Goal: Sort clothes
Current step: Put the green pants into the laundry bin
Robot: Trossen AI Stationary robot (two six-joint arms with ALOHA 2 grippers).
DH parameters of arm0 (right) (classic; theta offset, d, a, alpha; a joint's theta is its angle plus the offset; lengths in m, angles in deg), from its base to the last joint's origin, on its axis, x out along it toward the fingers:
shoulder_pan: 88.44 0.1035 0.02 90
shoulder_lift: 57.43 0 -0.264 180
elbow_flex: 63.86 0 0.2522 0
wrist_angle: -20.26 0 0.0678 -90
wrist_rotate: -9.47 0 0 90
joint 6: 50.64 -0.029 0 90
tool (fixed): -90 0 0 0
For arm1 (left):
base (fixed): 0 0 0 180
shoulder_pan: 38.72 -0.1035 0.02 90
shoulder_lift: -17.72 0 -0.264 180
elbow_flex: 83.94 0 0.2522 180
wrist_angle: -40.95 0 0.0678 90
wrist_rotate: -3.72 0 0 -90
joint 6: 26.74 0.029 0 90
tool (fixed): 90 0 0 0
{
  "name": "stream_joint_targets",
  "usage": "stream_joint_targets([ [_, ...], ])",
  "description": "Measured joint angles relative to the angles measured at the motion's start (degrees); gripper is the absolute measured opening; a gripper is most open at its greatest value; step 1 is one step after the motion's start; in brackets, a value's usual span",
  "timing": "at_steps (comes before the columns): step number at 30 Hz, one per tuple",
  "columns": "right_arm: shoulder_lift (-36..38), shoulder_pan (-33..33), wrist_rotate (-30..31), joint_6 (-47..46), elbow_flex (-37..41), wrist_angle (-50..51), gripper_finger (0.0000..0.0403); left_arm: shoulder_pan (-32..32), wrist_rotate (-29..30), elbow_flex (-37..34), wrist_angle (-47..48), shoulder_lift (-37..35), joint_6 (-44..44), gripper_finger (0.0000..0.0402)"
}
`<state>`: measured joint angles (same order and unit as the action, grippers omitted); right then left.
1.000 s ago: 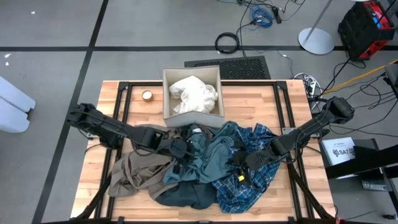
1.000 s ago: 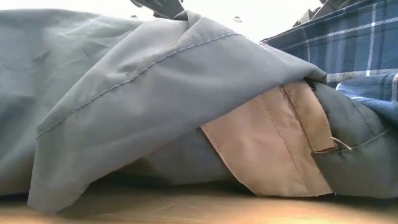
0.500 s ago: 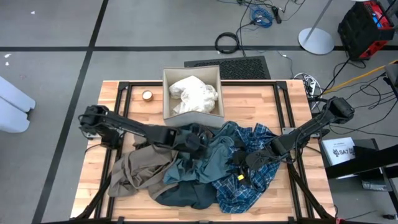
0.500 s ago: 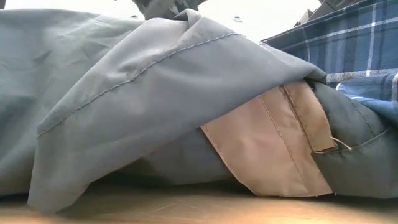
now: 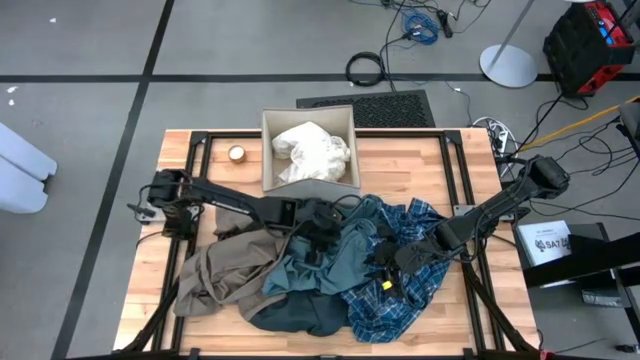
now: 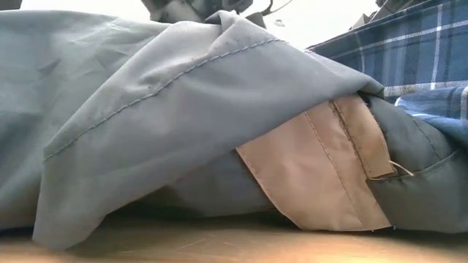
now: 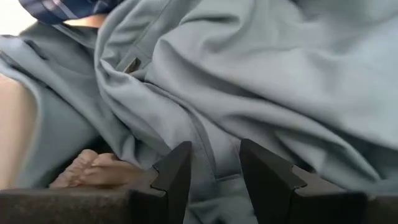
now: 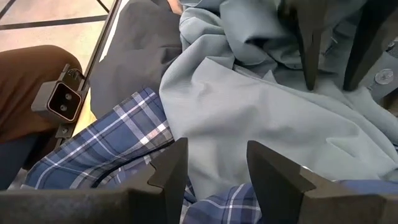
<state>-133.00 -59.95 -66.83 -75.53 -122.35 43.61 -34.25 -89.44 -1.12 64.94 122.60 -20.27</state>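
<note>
Both grippers on the clothes heap.
Left gripper point(image 5: 318, 232) parted over teal-grey shirt point(image 5: 335, 262); right gripper point(image 5: 385, 262), at its 3 o'clock, parted on blue plaid shirt point(image 5: 400, 300), grasping nothing.

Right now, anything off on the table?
Only the cream-white pieces sit in the fabric box. The teal-grey shirt, blue plaid shirt, tan-brown garment and dark slate garment lie tangled in one heap. Nothing looks torn or spilled.
</note>
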Motion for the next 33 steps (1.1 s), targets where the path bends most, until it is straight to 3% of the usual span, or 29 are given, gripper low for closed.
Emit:
stream_joint_targets([
  [10, 0.0, 0.0, 0.0, 0.0, 0.0, 0.7, 0.0153, 1.1, 1.9, 0.0, -2.5, 3.9, -1.2, 0.0138],
  [17, 0.0, 0.0, 0.0, 0.0, 0.0, 0.7, 0.0153, 3.0, 8.3, 0.0, -3.3, 3.3, -1.2, 0.0014],
  [24, 1.4, 0.1, -0.5, -3.2, -0.2, 0.8, 0.0153, 5.1, 13.1, 4.0, -0.2, 0.0, 0.9, 0.0005],
  [33, 9.4, 6.1, 0.0, 3.0, -5.4, 0.6, 0.0153, 11.0, 28.9, 13.9, 7.7, -12.3, 13.7, 0.0002],
])
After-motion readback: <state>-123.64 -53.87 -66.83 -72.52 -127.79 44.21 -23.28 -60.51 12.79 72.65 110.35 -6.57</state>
